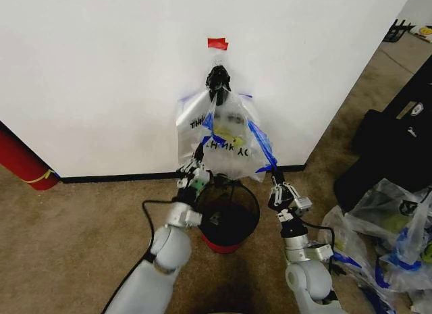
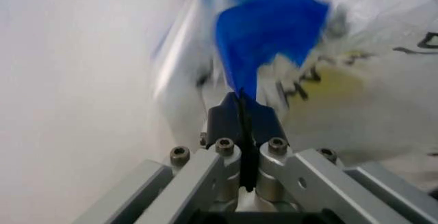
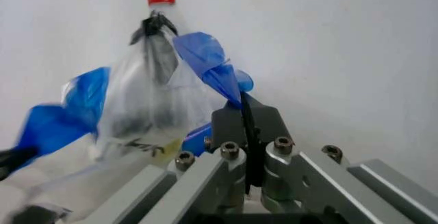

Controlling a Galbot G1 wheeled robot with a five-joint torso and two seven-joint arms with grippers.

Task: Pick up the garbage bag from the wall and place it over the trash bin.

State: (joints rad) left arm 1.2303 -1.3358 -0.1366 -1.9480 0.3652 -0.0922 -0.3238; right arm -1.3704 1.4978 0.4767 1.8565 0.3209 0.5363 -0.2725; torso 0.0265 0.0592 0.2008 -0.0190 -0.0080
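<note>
The garbage bag [image 1: 224,135], see-through white with blue handles and black lettering, hangs from a black clip [image 1: 217,77] on the white wall [image 1: 101,71], just under a red tape strip [image 1: 217,43]. My left gripper [image 1: 197,164] is at the bag's lower left corner. In the left wrist view it [image 2: 241,98] is shut on a blue handle [image 2: 270,29]. My right gripper [image 1: 276,179] is at the bag's lower right, and in the right wrist view it [image 3: 243,102] is shut on the other blue handle [image 3: 205,60]. The black wire-mesh trash bin [image 1: 251,213] with a red base stands below the bag, between both arms.
A big red cylinder [image 1: 23,164] with a yellow band leans at the wall's left end. Clear bags with blue handles and yellow-green print [image 1: 395,240] lie on the carpet at the right, with black cases [image 1: 398,138] behind them. A black baseboard [image 1: 115,177] runs along the wall.
</note>
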